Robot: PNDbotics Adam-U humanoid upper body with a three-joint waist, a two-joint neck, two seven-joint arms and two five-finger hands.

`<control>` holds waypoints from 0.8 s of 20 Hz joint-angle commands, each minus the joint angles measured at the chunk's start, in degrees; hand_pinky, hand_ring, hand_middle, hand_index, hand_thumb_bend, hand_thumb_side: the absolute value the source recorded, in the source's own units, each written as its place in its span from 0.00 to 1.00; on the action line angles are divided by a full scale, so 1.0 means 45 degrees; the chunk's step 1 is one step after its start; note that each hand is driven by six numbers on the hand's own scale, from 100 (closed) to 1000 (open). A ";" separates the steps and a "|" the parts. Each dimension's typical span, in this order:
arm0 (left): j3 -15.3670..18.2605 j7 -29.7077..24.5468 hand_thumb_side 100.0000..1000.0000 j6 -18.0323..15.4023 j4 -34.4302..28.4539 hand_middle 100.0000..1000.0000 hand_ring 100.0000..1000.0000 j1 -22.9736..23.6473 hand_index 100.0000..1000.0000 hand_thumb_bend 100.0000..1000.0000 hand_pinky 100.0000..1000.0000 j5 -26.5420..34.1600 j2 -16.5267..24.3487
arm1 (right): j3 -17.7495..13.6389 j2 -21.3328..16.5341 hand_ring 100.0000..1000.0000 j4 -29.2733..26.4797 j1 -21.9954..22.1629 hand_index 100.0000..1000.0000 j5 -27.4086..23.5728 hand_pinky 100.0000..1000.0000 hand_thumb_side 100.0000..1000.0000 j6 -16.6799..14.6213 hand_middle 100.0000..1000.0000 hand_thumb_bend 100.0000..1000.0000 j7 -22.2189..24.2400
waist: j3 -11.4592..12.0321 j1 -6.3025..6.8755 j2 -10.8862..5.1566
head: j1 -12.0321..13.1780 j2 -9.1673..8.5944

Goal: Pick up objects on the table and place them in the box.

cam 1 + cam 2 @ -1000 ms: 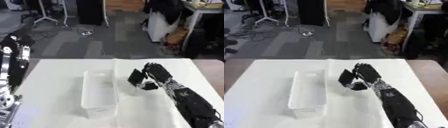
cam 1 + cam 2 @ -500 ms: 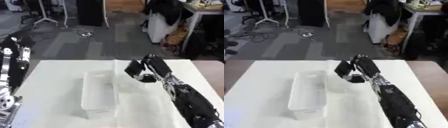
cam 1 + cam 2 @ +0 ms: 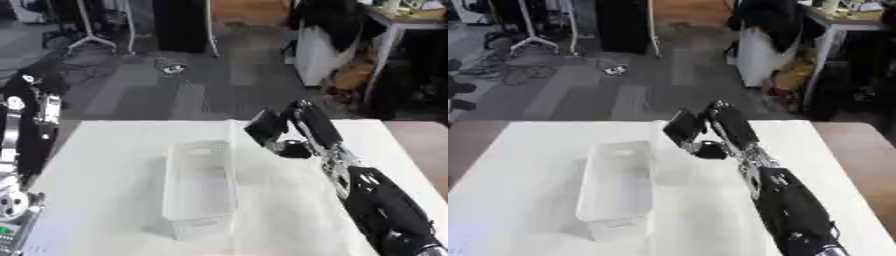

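Right now my right hand [image 3: 284, 132] hangs above the desk [image 3: 114, 150], just beside the far right corner of the clear box [image 3: 199, 182], with its fingers curled round a dark flat object [image 3: 262, 125] that sticks out toward the box. I cannot make out what the object is beyond its dark colour and blocky shape. The box lies lengthwise on the white desk, its open top facing up, and I see nothing inside it. My left arm [image 3: 26, 135] stands upright at the left edge of the view, and I cannot tell how its hand is set. To my judgement the object is not yet over the opening; it sits beside the rim rather than above the inside. If I let go here, it would likely strike the rim or land on the desk outside. The box looks light, so a knock from my hand or the object against its wall could push or tip it. The object also seems held near one end, so it might swing or slip on release.
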 commanded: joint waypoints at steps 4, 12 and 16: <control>0.0077 -0.0010 1.00 -0.0009 -0.0159 0.81 0.68 -0.0227 0.85 0.06 0.53 0.0023 0.0138 | 0.0386 0.0128 0.00 -0.0562 -0.0283 0.29 -0.1588 0.00 0.64 -0.0586 0.00 0.45 0.0731 | 0.0038 0.0049 -0.0131 | 0.0162 -0.0156; 0.0056 -0.0028 1.00 -0.0017 -0.0168 0.81 0.68 -0.0258 0.85 0.06 0.53 0.0028 0.0124 | 0.1018 0.0568 0.00 -0.1013 -0.0452 0.29 -0.2710 0.00 0.65 -0.1115 0.00 0.46 0.1795 | 0.0084 0.0042 -0.0122 | -0.0350 -0.0753; 0.0056 -0.0034 1.00 -0.0022 -0.0177 0.81 0.68 -0.0294 0.85 0.06 0.53 0.0036 0.0096 | 0.1243 0.0943 0.00 -0.1112 -0.0478 0.29 -0.2795 0.00 0.65 -0.1369 0.00 0.46 0.2079 | 0.0132 0.0046 -0.0120 | -0.0553 -0.0893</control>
